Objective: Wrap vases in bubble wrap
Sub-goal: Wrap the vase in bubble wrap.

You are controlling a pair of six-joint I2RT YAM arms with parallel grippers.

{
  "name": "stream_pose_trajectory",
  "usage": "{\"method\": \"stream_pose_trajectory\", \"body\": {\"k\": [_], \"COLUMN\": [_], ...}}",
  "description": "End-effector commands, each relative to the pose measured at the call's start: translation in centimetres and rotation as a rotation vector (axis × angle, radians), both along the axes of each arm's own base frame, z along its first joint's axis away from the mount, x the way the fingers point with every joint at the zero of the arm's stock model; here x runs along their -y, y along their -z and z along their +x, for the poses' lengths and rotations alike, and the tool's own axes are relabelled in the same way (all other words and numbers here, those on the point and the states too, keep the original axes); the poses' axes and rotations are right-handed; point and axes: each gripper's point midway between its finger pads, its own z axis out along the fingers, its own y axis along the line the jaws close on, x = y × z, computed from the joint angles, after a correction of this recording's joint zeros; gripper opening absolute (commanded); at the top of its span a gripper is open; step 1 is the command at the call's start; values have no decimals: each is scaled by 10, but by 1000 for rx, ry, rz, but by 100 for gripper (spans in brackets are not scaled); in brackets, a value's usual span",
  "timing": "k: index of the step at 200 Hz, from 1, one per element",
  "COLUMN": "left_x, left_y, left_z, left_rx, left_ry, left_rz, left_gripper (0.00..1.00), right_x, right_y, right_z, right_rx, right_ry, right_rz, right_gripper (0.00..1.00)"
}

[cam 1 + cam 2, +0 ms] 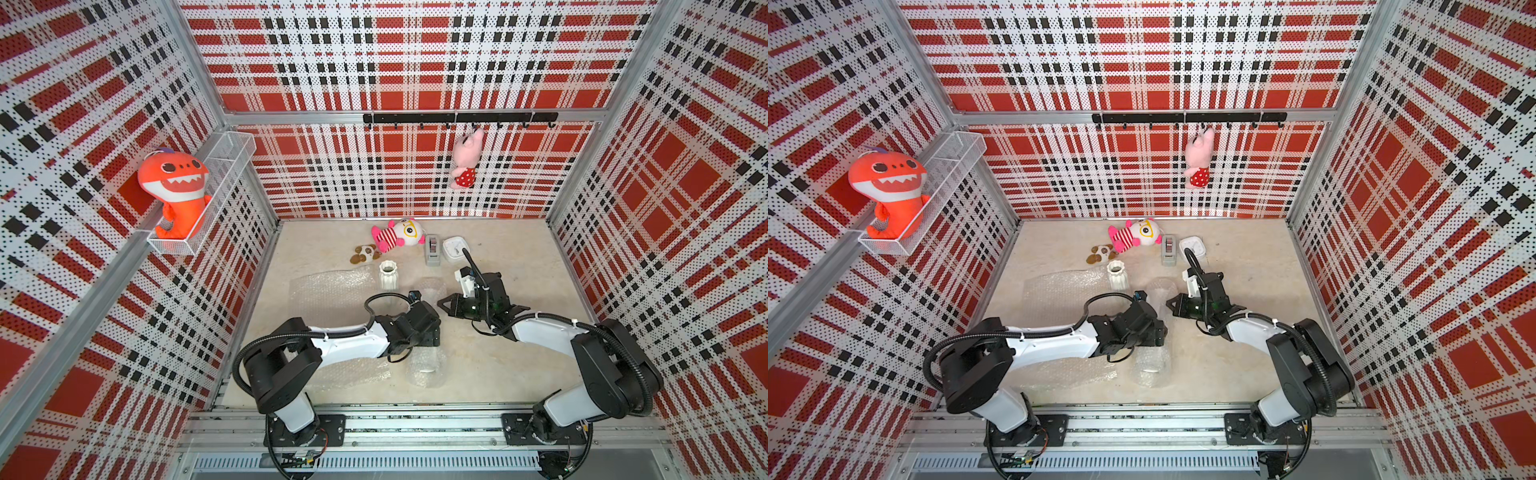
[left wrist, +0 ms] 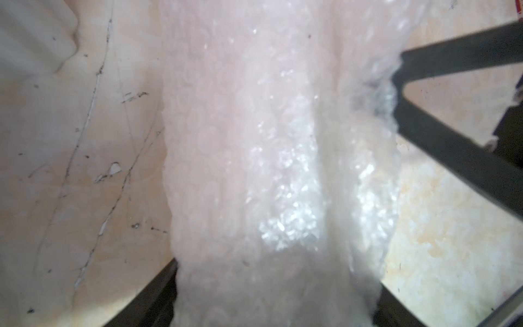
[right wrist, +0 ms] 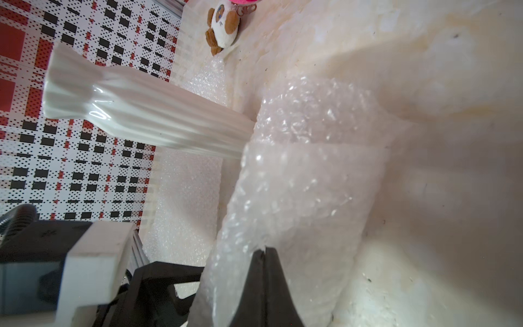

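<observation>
Half done, I judge: the spare bubble wrap sheet lies flat, unused; the rolled bundle beside it seems to hold one vase; the bare vase stands upright just beyond; my left claw straddles the bundle, bite unclear; my right claw, clenched, touches it.

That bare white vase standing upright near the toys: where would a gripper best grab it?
Probably the narrow neck of the vase, just under the flared rim, which should stop slipping. It stands upright, so come in level from the robot's side; a plush toy lies behind it.
</observation>
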Motion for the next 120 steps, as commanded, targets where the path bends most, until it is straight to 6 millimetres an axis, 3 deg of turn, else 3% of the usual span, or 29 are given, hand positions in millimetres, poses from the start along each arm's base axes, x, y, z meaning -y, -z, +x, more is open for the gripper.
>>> {"method": "stream_pose_trajectory", "body": {"k": [1,47,88,120], "left_x": [5,10,9,6], "left_y": [-8,-4,2,3], "left_z": [-5,-15,-19,-22], "left_rx": [24,28,19,38], "left_ry": [97,219,265,305], "left_rz": [-47,-41,-37,-21], "left_gripper": [65,63,63,65], "right_x": [-6,-16,-14,-11], "right_y": [-21,-24,16,26], "right_z": [6,25,42,52], "right_rx": [59,75,38,72], "right_ry": [-22,-29,-16,-11], "right_rz": [6,3,-102,-160], "right_gripper": [0,2,2,2]}}
